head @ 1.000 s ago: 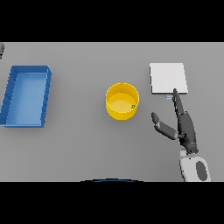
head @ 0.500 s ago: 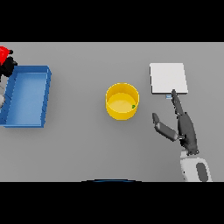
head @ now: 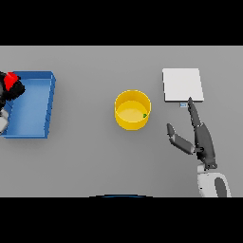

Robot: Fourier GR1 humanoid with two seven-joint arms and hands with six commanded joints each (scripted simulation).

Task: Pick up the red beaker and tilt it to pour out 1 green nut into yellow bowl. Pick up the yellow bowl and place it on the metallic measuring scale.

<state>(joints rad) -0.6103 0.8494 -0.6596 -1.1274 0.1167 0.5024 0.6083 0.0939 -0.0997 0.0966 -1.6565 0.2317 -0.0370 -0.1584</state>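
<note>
The yellow bowl [head: 133,110], a green nut [head: 144,115] inside, lies just left of the right hand [head: 201,139], whose straight, spread fingers point toward the metallic scale [head: 182,85]. The left hand [head: 10,86], far off over the blue tray [head: 47,102], is clamped on the red beaker [head: 10,78].

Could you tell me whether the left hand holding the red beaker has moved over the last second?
Yes. The left hand with the red beaker has come in from the view's left edge and now sits over the blue tray, whose place is unchanged.
</note>
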